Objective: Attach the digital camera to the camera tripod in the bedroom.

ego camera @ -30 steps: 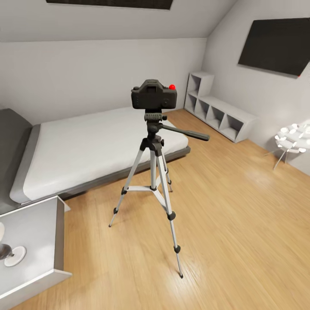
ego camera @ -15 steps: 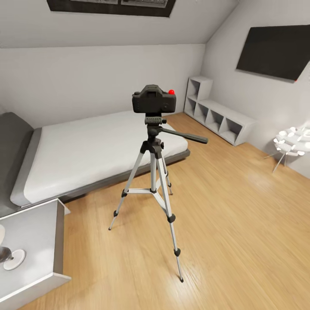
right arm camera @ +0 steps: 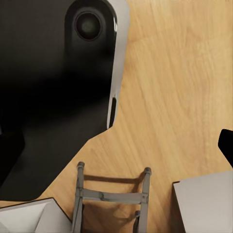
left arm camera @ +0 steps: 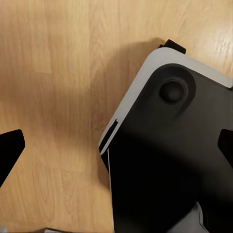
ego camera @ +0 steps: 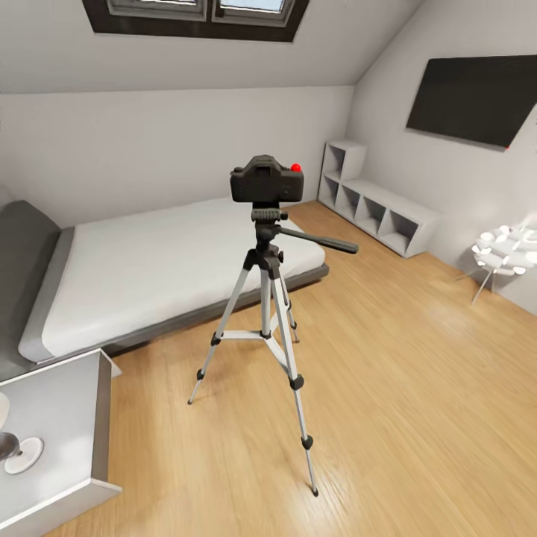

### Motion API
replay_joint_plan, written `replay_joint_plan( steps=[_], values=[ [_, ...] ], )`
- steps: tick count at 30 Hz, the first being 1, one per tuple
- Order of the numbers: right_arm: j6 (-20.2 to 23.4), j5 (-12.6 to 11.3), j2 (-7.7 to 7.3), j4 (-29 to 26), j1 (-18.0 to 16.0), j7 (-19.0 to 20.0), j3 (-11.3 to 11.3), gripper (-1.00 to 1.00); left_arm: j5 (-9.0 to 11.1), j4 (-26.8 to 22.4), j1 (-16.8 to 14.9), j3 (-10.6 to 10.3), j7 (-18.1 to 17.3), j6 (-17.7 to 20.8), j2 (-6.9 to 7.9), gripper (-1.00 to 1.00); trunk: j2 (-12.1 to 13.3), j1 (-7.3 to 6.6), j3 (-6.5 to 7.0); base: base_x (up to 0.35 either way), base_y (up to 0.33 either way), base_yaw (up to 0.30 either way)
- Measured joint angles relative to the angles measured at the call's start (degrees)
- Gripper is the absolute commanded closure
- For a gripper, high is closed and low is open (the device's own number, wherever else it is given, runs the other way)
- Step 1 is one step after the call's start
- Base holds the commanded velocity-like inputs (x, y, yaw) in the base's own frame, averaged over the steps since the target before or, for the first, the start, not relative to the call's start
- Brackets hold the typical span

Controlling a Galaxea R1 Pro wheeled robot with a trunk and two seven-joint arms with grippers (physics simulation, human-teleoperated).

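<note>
The digital camera (ego camera: 266,181) sits upright on the black head of the camera tripod (ego camera: 267,298), its red dot at the top right corner. The tripod stands on the light wood floor (ego camera: 418,388) with its three silver legs spread, its long handle pointing toward the right, just in front of the low grey-framed bed (ego camera: 149,268). Against the right wall a row of white cube shelves (ego camera: 377,209) stands with its compartments open to the room; what they hold, if anything, cannot be made out. A dark flat screen (ego camera: 473,101) hangs above them, and a skylight (ego camera: 198,11) is set in the sloped ceiling. A grey nightstand (ego camera: 56,432) stands at the lower left. In the left wrist view the left gripper (left arm camera: 116,145) has its dark fingertips at opposite edges, spread wide apart, over the robot's dark base (left arm camera: 170,160) and the floor. In the right wrist view the right gripper (right arm camera: 116,141) likewise stands spread with nothing between its fingers.
</note>
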Motion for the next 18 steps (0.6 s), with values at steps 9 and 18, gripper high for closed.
replay_joint_plan(
  steps=[9, 18],
  values=[
    [-0.1, 0.0, -0.23, 0.0, 0.3, 0.0, -0.1, -1.00, 0.0, 0.0, 0.0, 0.0, 0.0, 0.0, -0.13, -1.00, 0.0, 0.00, 0.83, 0.000, 0.000, 0.000],
    [-0.2, 0.0, -0.20, 0.0, 0.3, 0.0, -0.1, -1.00, 0.0, 0.0, 0.0, 0.0, 0.0, 0.0, -0.08, -1.00, 0.0, 0.00, 1.67, 0.000, 0.000, 0.000]
  ],
)
